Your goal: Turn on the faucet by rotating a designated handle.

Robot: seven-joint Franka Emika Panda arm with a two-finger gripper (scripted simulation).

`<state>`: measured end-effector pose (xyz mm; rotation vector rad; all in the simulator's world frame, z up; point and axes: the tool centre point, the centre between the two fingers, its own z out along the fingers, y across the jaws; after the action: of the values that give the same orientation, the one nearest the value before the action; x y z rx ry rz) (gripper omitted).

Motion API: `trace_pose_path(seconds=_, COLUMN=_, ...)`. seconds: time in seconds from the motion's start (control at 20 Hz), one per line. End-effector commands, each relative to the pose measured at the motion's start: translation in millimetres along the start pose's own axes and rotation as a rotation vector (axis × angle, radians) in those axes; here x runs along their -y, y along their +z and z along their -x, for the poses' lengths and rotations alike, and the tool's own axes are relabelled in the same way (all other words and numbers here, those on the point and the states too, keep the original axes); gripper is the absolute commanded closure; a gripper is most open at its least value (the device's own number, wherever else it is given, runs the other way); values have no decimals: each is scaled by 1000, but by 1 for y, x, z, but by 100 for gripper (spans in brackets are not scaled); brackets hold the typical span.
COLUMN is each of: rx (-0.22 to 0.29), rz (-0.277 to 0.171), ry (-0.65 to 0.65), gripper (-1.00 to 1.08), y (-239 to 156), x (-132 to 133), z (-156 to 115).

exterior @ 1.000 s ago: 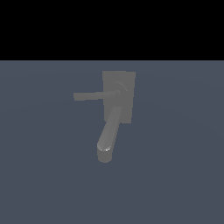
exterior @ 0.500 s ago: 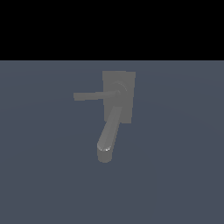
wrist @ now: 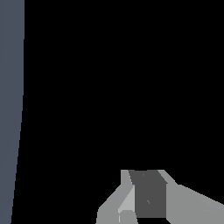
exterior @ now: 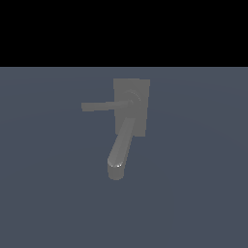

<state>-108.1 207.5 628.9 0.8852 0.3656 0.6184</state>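
The matte grey faucet [exterior: 138, 114] stands in the middle of the exterior view, with a flat rectangular back plate and a thick rounded spout [exterior: 120, 150] reaching toward the camera. The handle [exterior: 102, 106] is a thin straight bar that points from its round hub [exterior: 131, 99] toward the exterior view's left. The arm and gripper do not show in the exterior view. In the wrist view only part of my gripper [wrist: 146, 175] shows, as grey blocks against black. The faucet does not show there, and I cannot tell how the jaws stand.
A flat blue-grey floor [exterior: 193, 193] lies around the faucet, with black above it. A narrow strip of the same floor [wrist: 11, 109] shows in the wrist view.
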Motion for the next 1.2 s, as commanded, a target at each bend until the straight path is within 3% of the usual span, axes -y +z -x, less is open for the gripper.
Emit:
trace_pose_path(seconds=0.0, rx=-65, rz=49, ry=-71, gripper=108, y=-13, x=17, z=-23)
trace_pose_path(seconds=0.25, rx=-196, rz=123, ry=-223, gripper=108, y=-38, x=62, z=-64)
trace_pose_path(seconds=0.5, rx=-328, rz=169, ry=-383, gripper=108, y=-63, x=121, z=-97)
trace_pose_path(seconds=0.8, rx=-458, rz=188, ry=-548, gripper=108, y=-87, x=191, z=-118)
trace_pose_path(seconds=1.15, rx=-552, rz=185, ry=-670, gripper=108, y=-104, x=247, z=-125)
